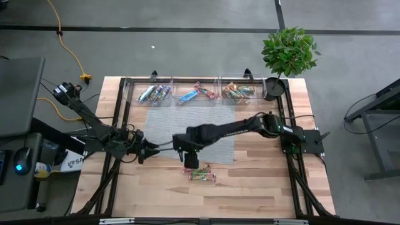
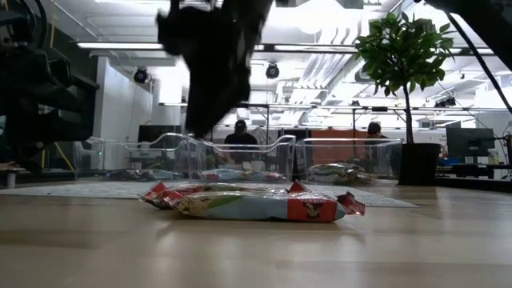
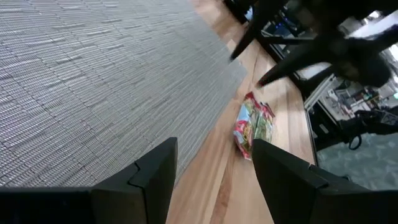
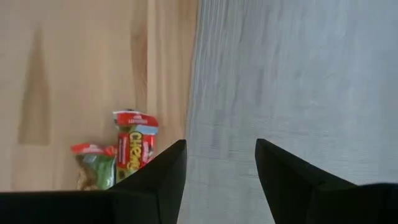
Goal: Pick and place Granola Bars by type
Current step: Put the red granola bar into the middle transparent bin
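Two red-and-green granola bars (image 1: pixel 200 174) lie flat, side by side, on the bare wood just off the near edge of the grey mat (image 1: pixel 203 128); they also show in the low view (image 2: pixel 256 205). My right gripper (image 1: pixel 189 161) hangs open just above and beside them, over the mat's near edge, and its wrist view shows the bars (image 4: pixel 130 151) at the lower left, beside the left finger. My left gripper (image 3: pixel 214 146), open, waits low at the mat's left edge (image 1: pixel 150 152), pointing toward the bars (image 3: pixel 253 124). More bars lie in three clear bins.
Three clear bins stand along the table's far edge: the left one (image 1: pixel 154 94) has blue-silver bars, the middle one (image 1: pixel 197 94) blue and red-pink ones, the right one (image 1: pixel 239 92) green-orange ones. A potted plant (image 1: pixel 275 86) stands at the far right corner. People sit in the room behind.
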